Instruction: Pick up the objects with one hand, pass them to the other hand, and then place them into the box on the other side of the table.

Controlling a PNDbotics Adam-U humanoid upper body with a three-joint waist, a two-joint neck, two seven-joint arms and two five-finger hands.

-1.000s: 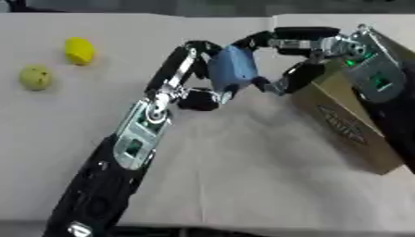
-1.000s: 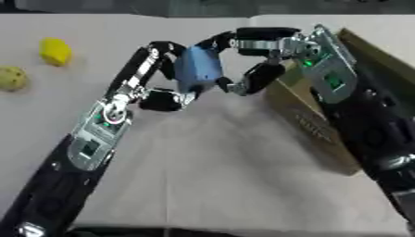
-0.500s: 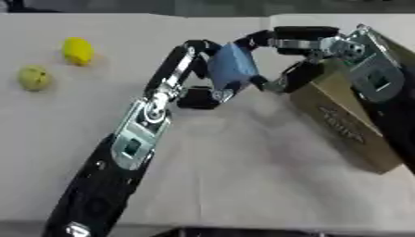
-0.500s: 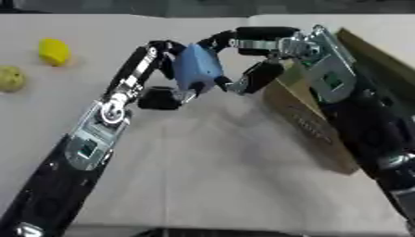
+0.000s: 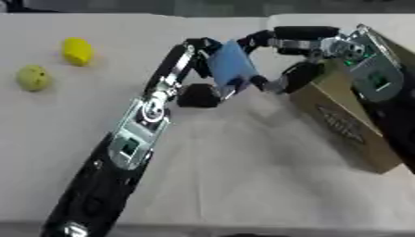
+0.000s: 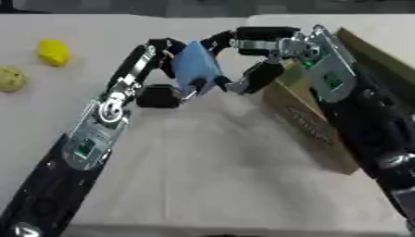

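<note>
A blue block hangs above the middle of the table, just left of the cardboard box. My left hand reaches up from the lower left, its fingers curled round the block's left side and lower edge. From the right, over the box's near corner, my right hand meets it: fingers lie on the block's top right corner and the thumb presses its lower right edge. Both hands are on the block. Much of the box's opening is hidden behind my right arm.
A yellow oval fruit and a yellow-green ball lie at the far left of the white table. The box stands along the right edge, its long side slanting toward me.
</note>
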